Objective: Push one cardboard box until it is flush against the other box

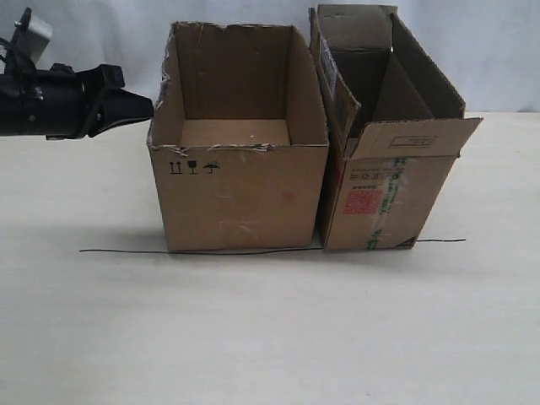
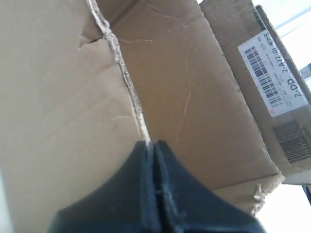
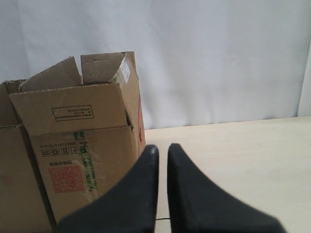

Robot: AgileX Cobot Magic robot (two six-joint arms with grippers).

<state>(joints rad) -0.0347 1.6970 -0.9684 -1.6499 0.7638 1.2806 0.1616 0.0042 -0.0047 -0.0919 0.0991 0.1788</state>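
The cardboard box (image 1: pixel 240 181), wide with ragged top edges, stands left of centre. The other box (image 1: pixel 388 186), with flaps and a red stamp, stands immediately to its right; only a thin dark seam shows between them. My left gripper (image 1: pixel 150 107) is shut, its tip against the top of the wide box's left wall. In the left wrist view the tips (image 2: pixel 153 143) meet the torn edge of the cardboard box (image 2: pixel 58 97), and the other box (image 2: pixel 272 73) shows its barcode label. My right gripper (image 3: pixel 162 148) is shut and empty, off to the side of the other box (image 3: pixel 82 145).
A thin black line (image 1: pixel 126 251) runs across the pale table (image 1: pixel 270 337) along the boxes' front bases. A white backdrop stands behind. The right arm does not show in the exterior view.
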